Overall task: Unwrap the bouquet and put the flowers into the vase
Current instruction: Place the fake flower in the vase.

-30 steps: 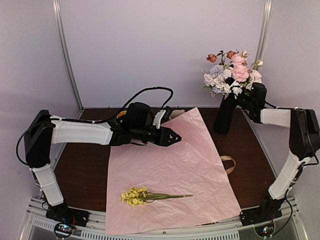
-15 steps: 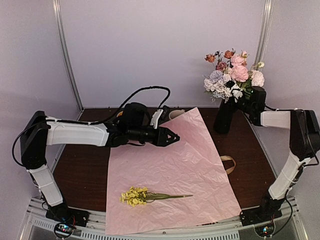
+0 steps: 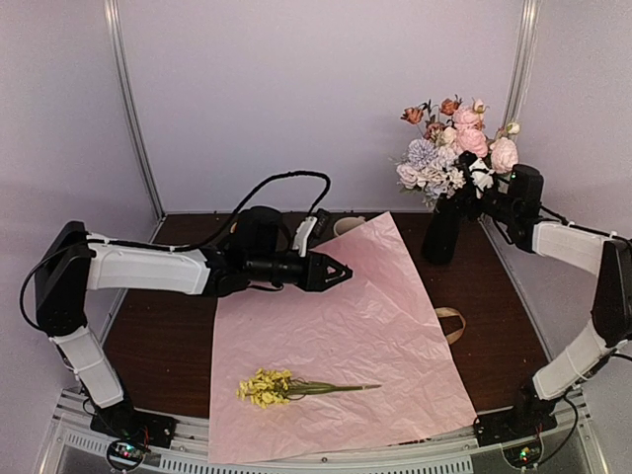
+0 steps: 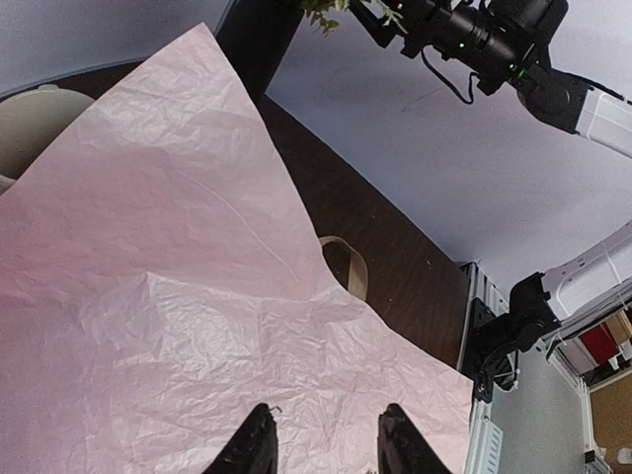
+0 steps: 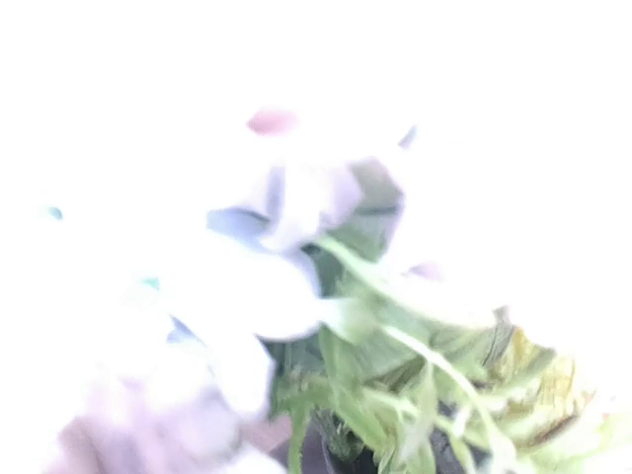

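Observation:
The flowers (image 3: 452, 148) stand bunched in the tall black vase (image 3: 441, 231) at the back right. My right gripper (image 3: 474, 190) is right beside the stems just above the vase's rim. Its jaws are hidden among the leaves. The right wrist view is a washed-out blur of pale blooms and green leaves (image 5: 425, 385), with no fingers to be made out. One yellow flower sprig (image 3: 269, 387) lies on the spread pink paper (image 3: 336, 336) near the front. My left gripper (image 3: 341, 269) hovers open over the paper, nothing between its fingertips (image 4: 259, 425).
A beige ribbon loop (image 3: 451, 322) lies on the dark table right of the paper, also seen in the left wrist view (image 4: 348, 272). A cream mug (image 3: 346, 225) peeks from behind the paper's far corner. The enclosure walls stand close behind the vase.
My right arm has drawn back to the right and lifted a little. The blooms in the vase have tipped slightly left. The left arm has barely shifted.

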You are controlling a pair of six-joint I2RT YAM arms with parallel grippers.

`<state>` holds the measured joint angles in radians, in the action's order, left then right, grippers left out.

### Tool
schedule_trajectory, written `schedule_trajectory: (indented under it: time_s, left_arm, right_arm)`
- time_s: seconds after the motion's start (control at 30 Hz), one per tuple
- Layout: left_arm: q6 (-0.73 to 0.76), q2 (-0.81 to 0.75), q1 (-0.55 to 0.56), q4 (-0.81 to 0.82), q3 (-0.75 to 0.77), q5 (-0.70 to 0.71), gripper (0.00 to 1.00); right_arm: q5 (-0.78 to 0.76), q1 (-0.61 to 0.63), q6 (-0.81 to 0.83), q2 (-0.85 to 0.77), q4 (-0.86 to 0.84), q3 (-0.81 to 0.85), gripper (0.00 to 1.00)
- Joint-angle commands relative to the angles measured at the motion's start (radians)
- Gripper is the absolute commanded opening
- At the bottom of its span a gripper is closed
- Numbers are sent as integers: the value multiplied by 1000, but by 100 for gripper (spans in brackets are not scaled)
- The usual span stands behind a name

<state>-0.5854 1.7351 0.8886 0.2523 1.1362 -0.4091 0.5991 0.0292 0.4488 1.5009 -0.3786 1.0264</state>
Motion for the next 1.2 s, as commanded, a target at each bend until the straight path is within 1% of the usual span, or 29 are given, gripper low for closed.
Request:
schedule_trajectory:
  time_s: [0.0, 0.13, 0.27, 0.47, 0.5, 0.57, 0.7, 0.9, 1.0, 1.07, 1.13, 1.17]
  left_arm:
    - [18, -54, -9, 64, -32, -11, 38]
    - [56, -76, -10, 0, -40, 15, 38]
    - [81, -83, -11, -24, -46, 14, 39]
    - [89, -92, -11, -26, -62, 14, 39]
    - [91, -94, -11, -29, -64, 14, 39]
    - [104, -103, -11, -55, -63, 15, 39]
    - [174, -139, -11, -164, -59, 45, 39]
    - [287, -202, -11, -407, -55, 59, 40]
    - [321, -250, -11, -498, -87, 41, 41]
    - [357, -275, -6, -565, -102, -21, 39]
    - [389, -302, 24, -643, -104, -22, 39]
    - [399, -313, 45, -685, -102, -8, 39]
  right_arm:
    - [-24, 1, 80, -70, 116, -51, 66]
    - [-29, 0, 173, -104, 282, -50, 78]
    - [-69, 0, 207, -124, 346, -56, 82]
    - [-78, -1, 245, -173, 412, -89, 90]
    - [-82, 0, 241, -180, 428, -96, 92]
    - [-84, 0, 236, -202, 469, -118, 100]
    - [-53, -2, 266, -274, 552, -203, 99]
    - [-62, -1, 269, -407, 747, -285, 100]
    - [-90, -2, 195, -481, 836, -286, 100]
    - [-91, -2, 155, -514, 900, -268, 100]
    - [-127, -2, 93, -521, 940, -249, 100]
    - [-132, -1, 92, -506, 990, -225, 100]
